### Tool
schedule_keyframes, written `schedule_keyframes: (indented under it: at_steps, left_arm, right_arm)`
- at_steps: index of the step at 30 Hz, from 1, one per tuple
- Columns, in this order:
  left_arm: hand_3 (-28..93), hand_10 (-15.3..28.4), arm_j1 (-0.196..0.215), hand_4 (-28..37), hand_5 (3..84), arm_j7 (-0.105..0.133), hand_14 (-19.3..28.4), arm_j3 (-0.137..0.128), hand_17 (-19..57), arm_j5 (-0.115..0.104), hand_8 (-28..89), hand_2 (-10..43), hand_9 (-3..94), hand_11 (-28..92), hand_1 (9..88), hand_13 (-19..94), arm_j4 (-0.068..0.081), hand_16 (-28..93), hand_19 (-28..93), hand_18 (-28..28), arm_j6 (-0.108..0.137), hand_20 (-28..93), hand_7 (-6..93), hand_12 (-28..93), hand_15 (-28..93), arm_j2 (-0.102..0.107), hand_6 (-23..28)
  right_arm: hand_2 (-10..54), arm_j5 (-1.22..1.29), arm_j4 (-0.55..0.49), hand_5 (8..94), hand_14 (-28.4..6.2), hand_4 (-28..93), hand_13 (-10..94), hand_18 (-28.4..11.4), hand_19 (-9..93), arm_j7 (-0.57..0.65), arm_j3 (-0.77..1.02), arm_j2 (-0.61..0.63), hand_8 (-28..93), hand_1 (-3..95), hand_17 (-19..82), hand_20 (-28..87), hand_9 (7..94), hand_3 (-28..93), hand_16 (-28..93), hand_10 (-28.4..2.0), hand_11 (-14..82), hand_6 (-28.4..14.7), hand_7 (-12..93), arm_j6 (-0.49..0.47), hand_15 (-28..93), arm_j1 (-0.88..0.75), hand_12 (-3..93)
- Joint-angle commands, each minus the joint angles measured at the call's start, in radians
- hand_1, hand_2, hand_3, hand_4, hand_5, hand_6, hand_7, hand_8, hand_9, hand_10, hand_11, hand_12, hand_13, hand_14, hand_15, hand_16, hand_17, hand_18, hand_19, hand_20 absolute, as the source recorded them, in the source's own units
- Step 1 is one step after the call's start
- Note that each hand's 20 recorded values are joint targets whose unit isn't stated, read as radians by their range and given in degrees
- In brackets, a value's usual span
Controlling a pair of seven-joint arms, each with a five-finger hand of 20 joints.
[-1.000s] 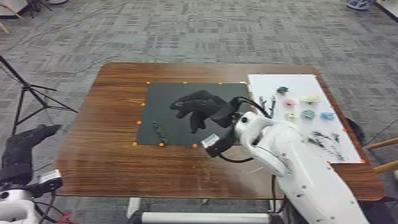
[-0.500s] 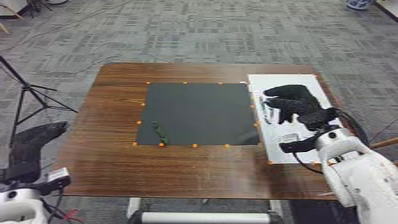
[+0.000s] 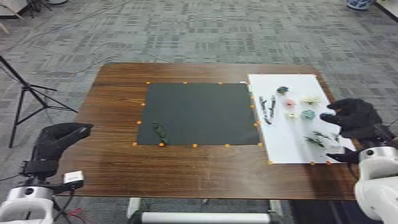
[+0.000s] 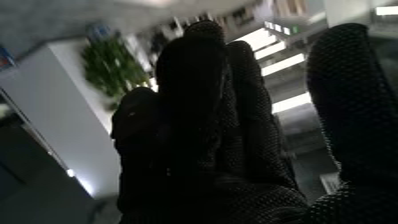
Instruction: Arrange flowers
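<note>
Head view has the right hand (image 3: 355, 119) at the side edge of the white sheet (image 3: 286, 149), near the light blue flower (image 3: 308, 114). Its fingers are partly curled, the thumb stands apart. One green sprig (image 3: 159, 133) lies on the dark mat (image 3: 202, 110).

Prob. a robotics lab in an office-type rm: grey patterned carpet (image 3: 178, 40), blk tripod (image 3: 33, 95) on the left, brown wooden tbl (image 3: 107, 165) w/ orange marker dots (image 3: 195, 145), white robot arms (image 3: 378, 175); R wrist view has bright strip lights (image 4: 284, 64) & a leafy green plant (image 4: 107, 65).
</note>
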Motion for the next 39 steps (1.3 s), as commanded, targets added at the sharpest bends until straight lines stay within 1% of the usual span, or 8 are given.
schedule_keyframes:
  at_steps: [1,5,7,15,17,20,34,39]
  left_arm:
    - [65,14.0,-0.007,-21.8,58.4,-0.011,17.0,-0.007,2.2,0.006,-9,-0.8,58.1,25,32.6,47,-0.018,1,33,16.0,-0.009,30,22.6,14,35,0.000,1.5]
    - [65,14.0,0.003,-21.7,58.4,0.003,17.0,-0.016,2.2,0.005,-9,-0.7,58.2,25,32.4,47,-0.031,1,33,16.1,-0.018,30,22.6,14,36,-0.007,1.5]
    - [65,14.0,0.006,-21.5,58.4,0.021,17.1,-0.018,2.3,-0.026,-9,-0.8,58.2,25,32.3,47,-0.037,1,33,16.1,-0.005,30,22.5,14,36,-0.007,1.5]
    - [67,14.5,-0.035,-24.8,57.1,0.161,17.4,0.009,6.7,-0.319,-9,1.5,56.1,22,28.9,46,-0.074,0,23,14.3,0.091,23,21.5,13,28,0.017,1.4]
    - [68,14.4,-0.031,-25.0,56.9,0.176,17.4,0.005,7.1,-0.367,-9,1.5,56.0,22,28.3,46,-0.084,0,22,14.0,0.093,23,21.5,13,27,0.015,1.5]
    - [68,14.4,-0.018,-25.2,57.0,0.168,17.3,-0.002,7.0,-0.349,-9,1.5,55.9,22,28.0,46,-0.083,1,21,13.9,0.094,23,21.5,13,27,0.012,1.4]
    - [68,14.5,-0.008,-24.1,57.3,0.166,17.5,-0.017,6.1,-0.368,-9,0.9,56.5,23,28.7,46,-0.087,2,22,14.3,0.094,24,22.0,14,29,0.015,1.4]
    - [68,14.5,-0.010,-24.0,57.4,0.164,17.5,-0.029,6.3,-0.382,-9,0.9,56.6,23,28.7,46,-0.057,1,22,14.4,0.095,24,22.1,14,29,0.032,1.5]
  right_arm:
    - [-9.5,-0.209,0.061,58.8,-8.0,-14,81,-15.6,93,0.024,-0.019,0.010,-6,40.0,55,45,72.8,65,34,-13.5,27.2,-3.5,22,-0.002,57,-0.058,25.6]
    - [-9.5,-0.247,0.087,58.5,-8.0,-14,81,-15.7,93,0.059,-0.041,0.027,-6,38.9,55,46,72.5,65,35,-13.8,27.8,-3.5,22,-0.039,57,-0.039,26.2]
    - [-9.5,-0.256,0.094,58.5,-8.0,-14,81,-15.6,93,0.063,-0.045,0.030,-6,38.6,55,46,72.4,65,35,-14.0,27.8,-3.4,22,-0.055,57,-0.039,26.3]
    - [-9.5,-0.271,0.101,60.7,-7.0,-16,83,-14.6,93,0.093,-0.109,0.052,-6,45.3,56,45,75.5,62,34,-11.4,29.7,-2.9,23,-0.055,57,-0.012,29.5]
    - [-9.5,-0.272,0.099,64.6,-5.6,-16,85,-13.3,93,0.089,-0.115,0.054,12,53.6,58,45,82.2,56,35,-10.0,23.7,-2.5,23,-0.073,55,-0.008,38.0]
    - [-9.5,-0.268,0.092,69.1,-4.3,-15,90,-11.7,93,0.085,-0.116,0.057,17,60.7,62,43,88.1,53,35,-9.2,21.5,-2.1,23,-0.079,52,-0.012,40.9]
    - [-9.5,-0.118,-0.047,75.7,-2.1,-13,94,-8.5,93,0.050,-0.130,0.093,17,65.1,68,40,91.7,53,34,-9.4,28.2,-2.6,24,-0.027,52,0.094,35.5]
    - [-9.5,-0.007,-0.099,75.8,-2.1,-12,94,-7.9,93,0.032,-0.234,0.045,17,65.3,69,40,91.9,54,33,-9.8,28.4,-3.0,25,-0.087,53,0.229,35.2]
